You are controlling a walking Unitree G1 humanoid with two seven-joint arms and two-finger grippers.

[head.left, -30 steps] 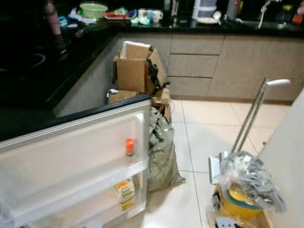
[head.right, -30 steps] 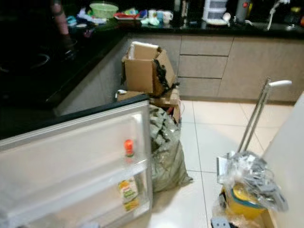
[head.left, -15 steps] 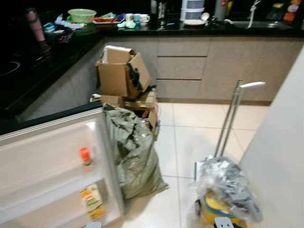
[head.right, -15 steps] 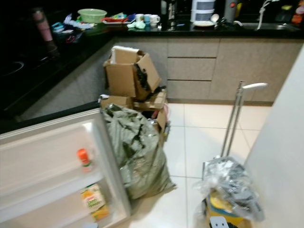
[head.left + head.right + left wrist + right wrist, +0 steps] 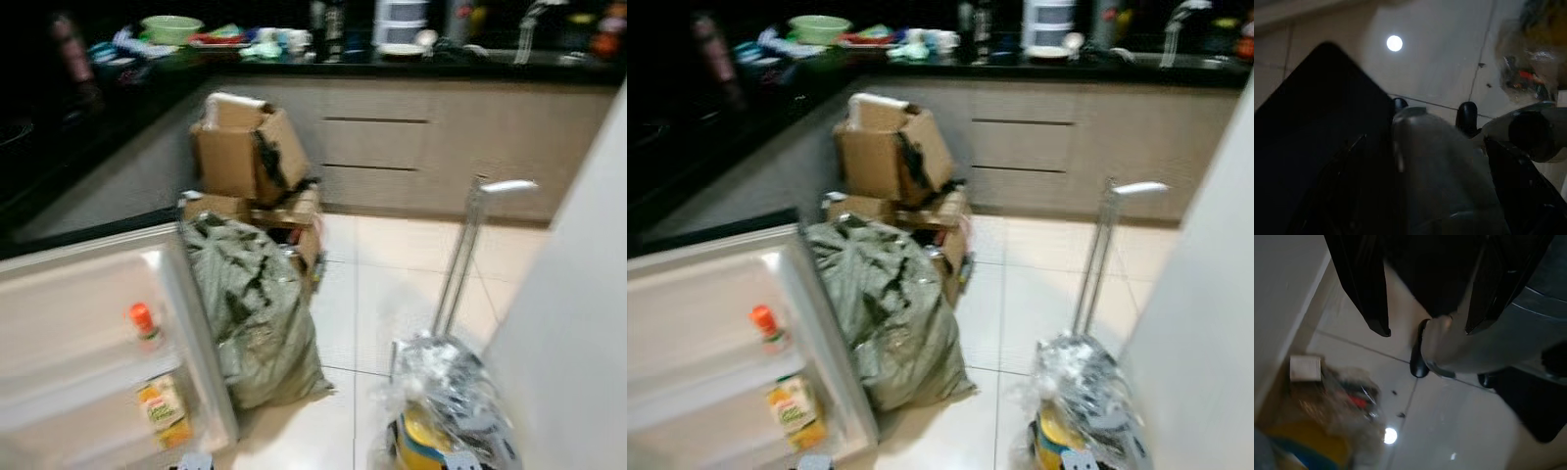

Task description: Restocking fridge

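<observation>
— What's before you, and what is it made of?

— The fridge door [image 5: 88,333] stands open at my left, smooth white plastic with moulded shelves. On its upper shelf sits a small bottle with an orange cap [image 5: 142,318]; on the shelf below, a yellow-and-green juice carton [image 5: 163,413], upright. Just beside the door's edge slumps a grey-green sack [image 5: 257,313], crumpled and woven-looking, resting on glossy cream floor tiles [image 5: 392,284]. Behind it, brown cardboard boxes [image 5: 250,157] are stacked against the cabinet corner, the top one tilted with flaps open. To my right a crinkled clear plastic bag [image 5: 451,392] wraps something yellow and rounded, with a thin metal handle [image 5: 465,250] rising from it. A dark, shiny bench [image 5: 411,59] runs along the back, cluttered with a pale green bowl [image 5: 171,26] and cups, all blurred.

— And your end effectors?

— My right end effector [image 5: 1427,330] hangs over the tiles, its two black fingers [image 5: 1366,289] apart with nothing between them. That wrist camera also catches the plastic bag from above and a lamp's bright reflection on the tile — neither head camera shows that glint. My left end effector [image 5: 1352,161] is dark and close to the lens; its fingers are apart.
</observation>
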